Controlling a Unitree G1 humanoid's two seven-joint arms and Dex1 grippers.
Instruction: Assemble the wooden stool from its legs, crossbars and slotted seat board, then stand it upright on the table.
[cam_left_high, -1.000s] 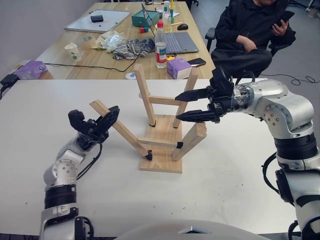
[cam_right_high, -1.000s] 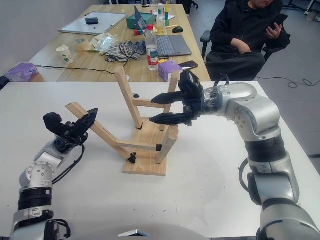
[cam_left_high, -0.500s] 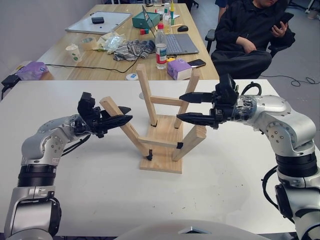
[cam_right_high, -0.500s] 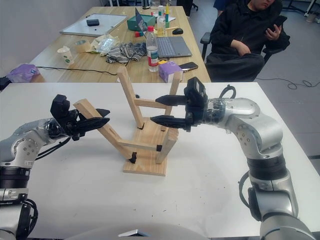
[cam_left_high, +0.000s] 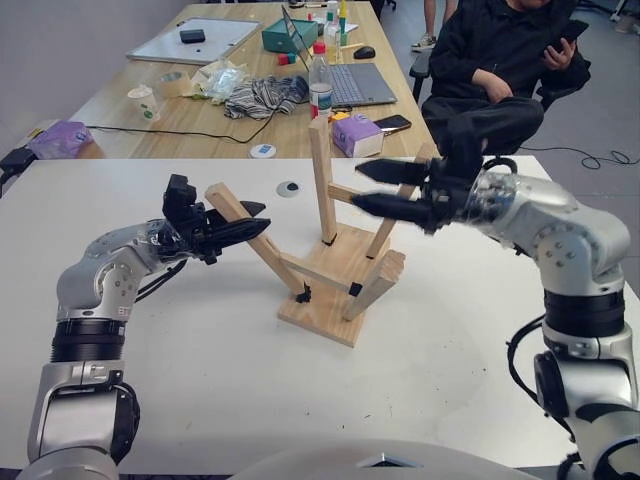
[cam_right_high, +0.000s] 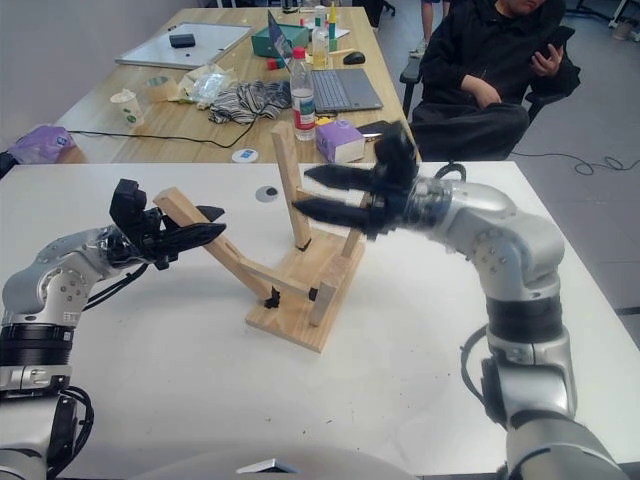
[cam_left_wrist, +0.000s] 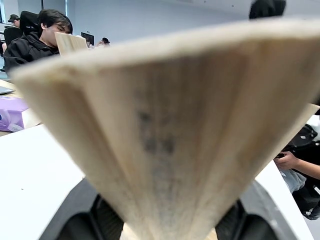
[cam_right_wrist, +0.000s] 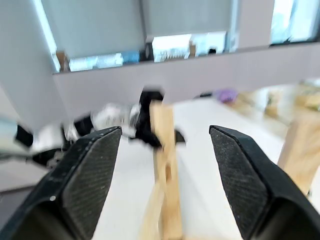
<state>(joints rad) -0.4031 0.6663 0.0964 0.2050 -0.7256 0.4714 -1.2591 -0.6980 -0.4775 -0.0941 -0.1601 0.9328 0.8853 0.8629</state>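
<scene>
Left gripper (cam_left_high: 265, 216): the fingers (cam_left_wrist: 107, 222) sit on opposite sides of the slanted leg (cam_left_high: 255, 240) just below its free end and clasp it. In the left wrist view the leg's long side lies between the two pads.

Right gripper (cam_left_high: 356, 185): the jaws are wide apart and hold nothing. The pads (cam_right_wrist: 87, 185) face each other across a clear gap. One fingertip lies above the upper crossbar (cam_left_high: 345, 193) and one below it. Whether either touches the wood cannot be told.

The stool is upside down. Its seat board (cam_left_high: 322, 318) is at the bottom on the white table (cam_left_high: 200, 380), and the legs rise from it. Whether the board lies fully flat cannot be told.

- The slanted leg leans up and away from the board's left side, out towards the left gripper.
- The upright leg (cam_left_high: 322, 170) rises from the board's far edge.
- The upper crossbar joins the upright leg to the far right leg (cam_left_high: 385, 232).
- A short leg (cam_left_high: 378, 285) stands at the board's right edge.
- A lower crossbar (cam_left_high: 315, 272) links the short leg to the slanted leg, just above the board.

A plastic bottle (cam_left_high: 321, 85) stands on the wooden table well behind the board.
</scene>
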